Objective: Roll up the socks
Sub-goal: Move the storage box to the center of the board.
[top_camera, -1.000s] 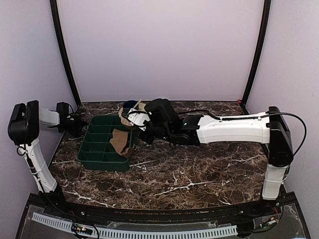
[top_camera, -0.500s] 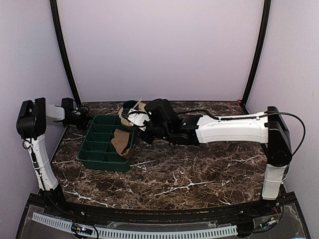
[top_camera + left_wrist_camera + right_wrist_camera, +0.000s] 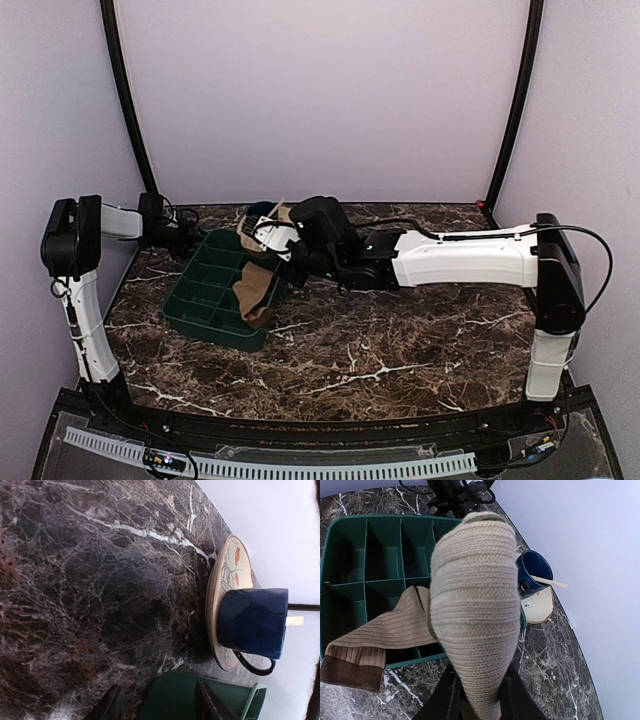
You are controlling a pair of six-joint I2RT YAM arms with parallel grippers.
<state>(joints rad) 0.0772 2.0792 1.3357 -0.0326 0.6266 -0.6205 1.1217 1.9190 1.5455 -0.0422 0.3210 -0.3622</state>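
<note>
Rolled sock (image 3: 472, 605) hides right jaws' tips — green tray (image 3: 175, 700) cut off at left-wrist view's bottom edge.

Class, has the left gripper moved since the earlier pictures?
Yes. The left gripper has moved rightward, away from the left wall, toward the green tray.

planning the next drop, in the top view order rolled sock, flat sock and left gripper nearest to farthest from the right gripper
1. rolled sock: held in the right gripper
2. flat sock: close by, draped over the green tray's right rim
3. left gripper: across the tray at its far left corner
</note>
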